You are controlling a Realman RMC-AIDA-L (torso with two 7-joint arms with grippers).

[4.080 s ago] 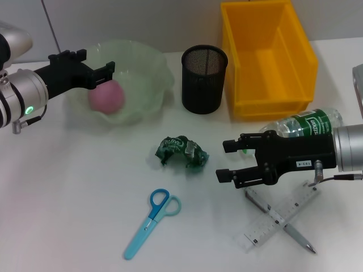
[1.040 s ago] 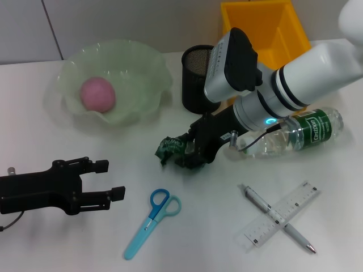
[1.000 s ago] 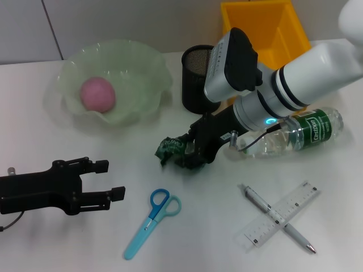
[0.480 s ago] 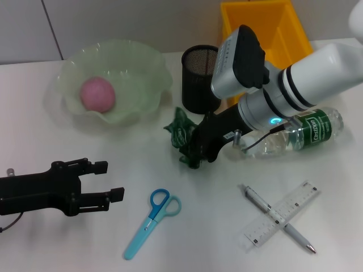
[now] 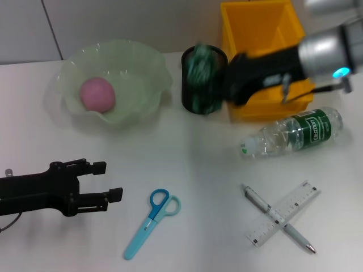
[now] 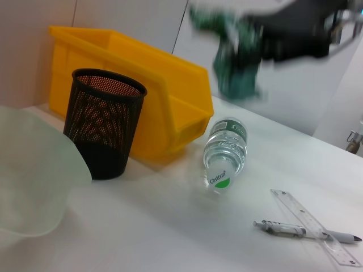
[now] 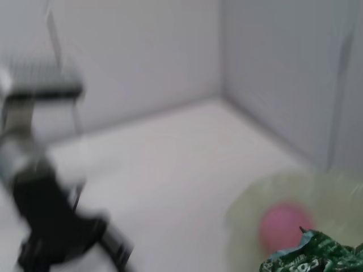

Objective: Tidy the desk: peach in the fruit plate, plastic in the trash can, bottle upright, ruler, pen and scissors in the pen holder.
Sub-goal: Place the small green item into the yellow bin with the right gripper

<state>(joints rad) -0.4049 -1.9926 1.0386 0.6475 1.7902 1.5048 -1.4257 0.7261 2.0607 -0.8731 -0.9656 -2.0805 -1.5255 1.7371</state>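
My right gripper (image 5: 227, 79) is shut on the crumpled green plastic (image 5: 199, 71), held in the air in front of the black mesh pen holder (image 5: 195, 102) and beside the yellow trash can (image 5: 266, 96). The left wrist view also shows the plastic (image 6: 232, 62) hanging high. The pink peach (image 5: 97, 94) lies in the pale green fruit plate (image 5: 150, 65). The bottle (image 5: 292, 133) lies on its side. The ruler (image 5: 295, 207) crosses the pen (image 5: 298, 239) at front right. The blue scissors (image 5: 148, 222) lie at front centre. My left gripper (image 5: 108, 180) stands open at front left, holding nothing.
The pen holder (image 6: 102, 130), the trash can (image 6: 147, 85) and the lying bottle (image 6: 225, 153) stand close together at the back right. White table surface stretches between the plate, the scissors and the bottle.
My right gripper has lifted the plastic off the table and carried it up and back toward the pen holder and trash can. The left arm has moved from the fruit plate to the front left.
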